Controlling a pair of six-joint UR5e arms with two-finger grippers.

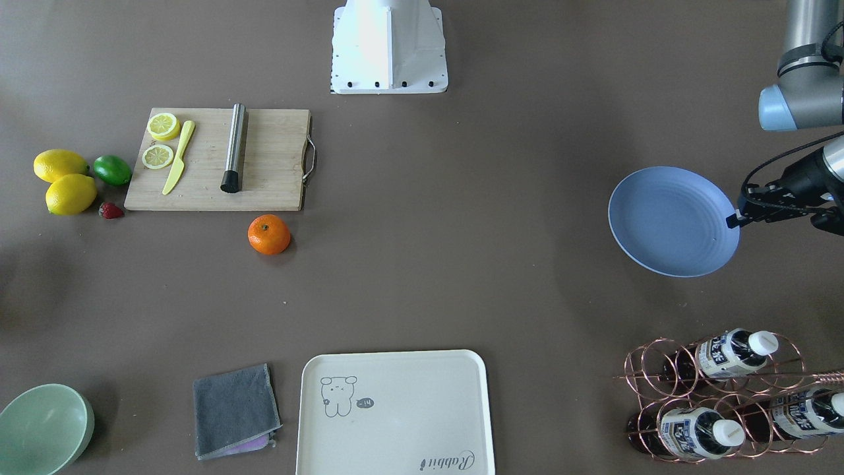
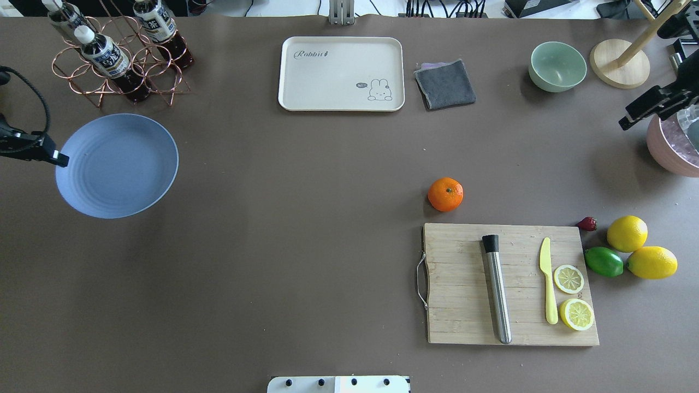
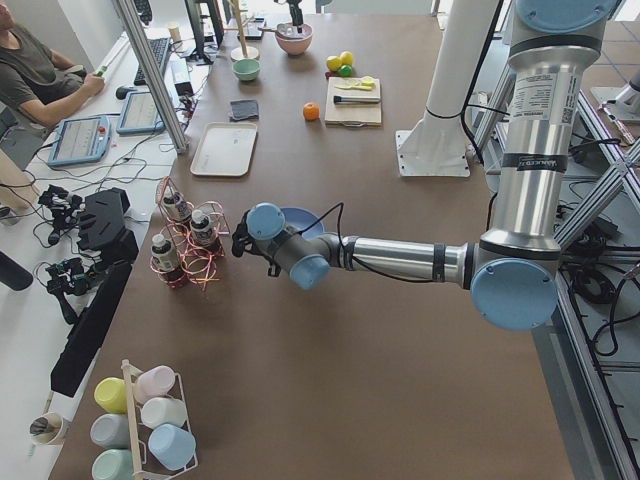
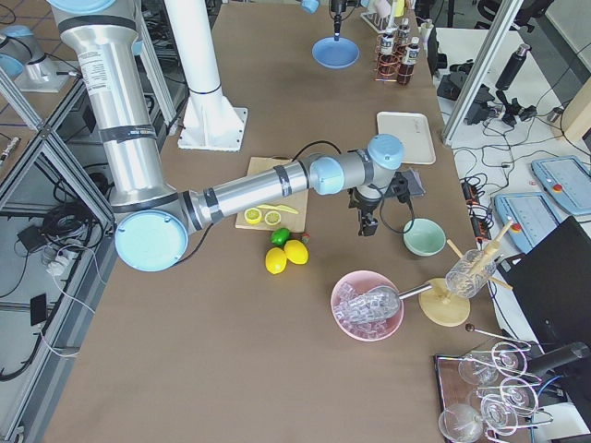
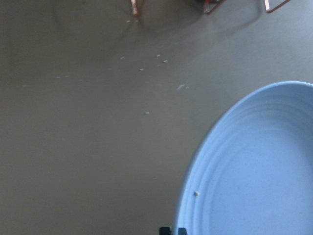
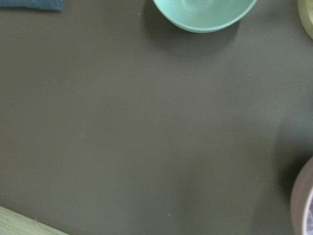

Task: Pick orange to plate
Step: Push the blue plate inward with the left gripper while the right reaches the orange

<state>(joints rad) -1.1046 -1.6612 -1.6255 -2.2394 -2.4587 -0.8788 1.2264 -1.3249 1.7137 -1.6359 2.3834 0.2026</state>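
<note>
The orange [image 2: 445,194] sat on the worktop [image 2: 306,218] just beyond the cutting board [image 2: 464,284], well right of the plate [image 2: 117,165], whose blue rings lay bare. The left gripper [image 2: 61,159] held the plate up by its left rim, fingers [image 5: 165,230] closed on it. The right gripper [image 2: 625,123] hung by a pink bowl [image 2: 658,150] holding clear glassware; its fingers were wide open. A copper rack [image 2: 144,60] held bottles [image 2: 104,54].

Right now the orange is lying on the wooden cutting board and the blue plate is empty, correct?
Not quite. The orange is not on the cutting board. It lies on the bare table just past the board's corner by the handle, a little apart from it, as the overhead view shows. The blue plate is empty, as you said.
</note>
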